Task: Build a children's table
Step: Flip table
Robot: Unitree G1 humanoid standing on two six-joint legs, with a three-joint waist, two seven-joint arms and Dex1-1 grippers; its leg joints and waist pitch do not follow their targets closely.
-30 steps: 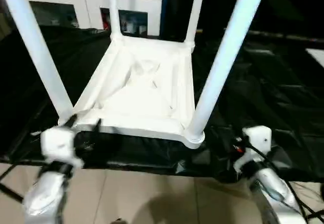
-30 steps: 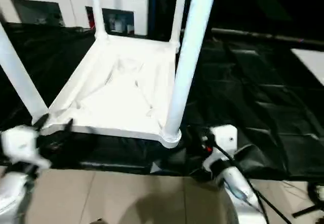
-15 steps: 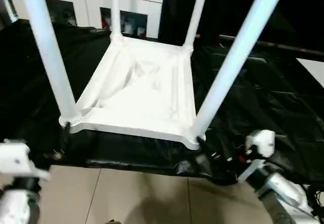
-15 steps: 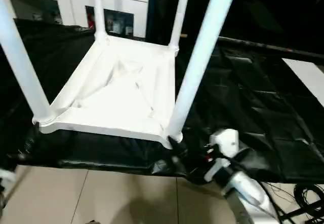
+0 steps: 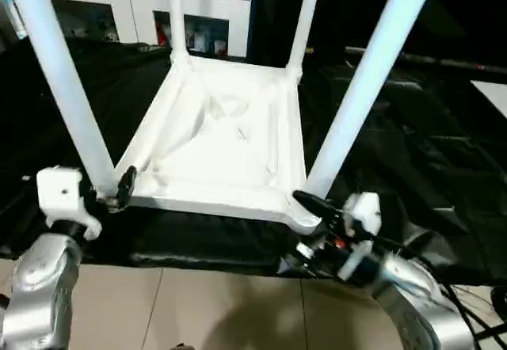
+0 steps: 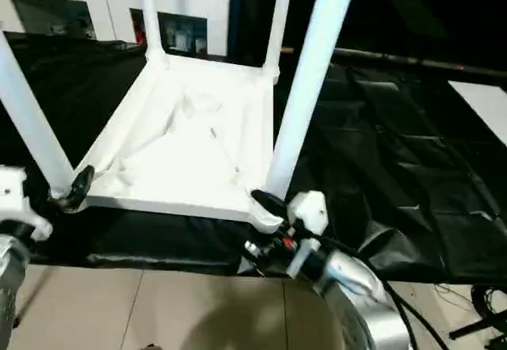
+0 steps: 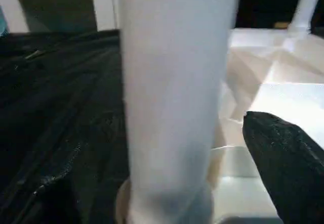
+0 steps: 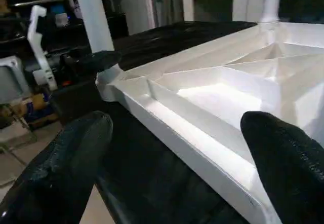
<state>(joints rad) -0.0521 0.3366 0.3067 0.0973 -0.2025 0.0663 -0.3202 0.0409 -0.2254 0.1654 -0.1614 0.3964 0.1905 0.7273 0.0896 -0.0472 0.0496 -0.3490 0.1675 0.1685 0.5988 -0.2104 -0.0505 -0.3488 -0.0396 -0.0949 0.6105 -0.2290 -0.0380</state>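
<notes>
Two grippers sit at the near edge of the upturned table, and I read both as spread wide with nothing pinched. My left gripper [image 5: 111, 195] straddles the base of the near-left leg [image 5: 59, 81]; in the left wrist view that tube stands between the fingers, one black finger [image 7: 283, 168] off to one side of it. I cannot tell whether either pad touches the tube. My right gripper [image 5: 305, 227] is at the near-right corner socket [image 5: 305, 215], its jaws set apart on either side of the tabletop rim, with the ribbed underside [image 8: 223, 92] running away between the two fingers [image 8: 55, 168].

Moving outward, the tabletop [image 5: 226, 144] lies upside down on a black plastic sheet [image 5: 412, 144] covering the work surface, near the front edge, with all four legs standing up from the corners. Behind it is a white cabinet [image 5: 142, 9] with glass doors.

I judge the assembly essentially done, so what remains is probably to turn it over. It looks like light, hollow, stiff moulded plastic, smooth and likely slippery under the pads. The long legs give leverage, so pulling high on a tube could loosen it from its socket. I would take hold low, at a leg's base or on the rim by a corner, where the ribs stiffen it, and expect the black sheet to let it slide.
</notes>
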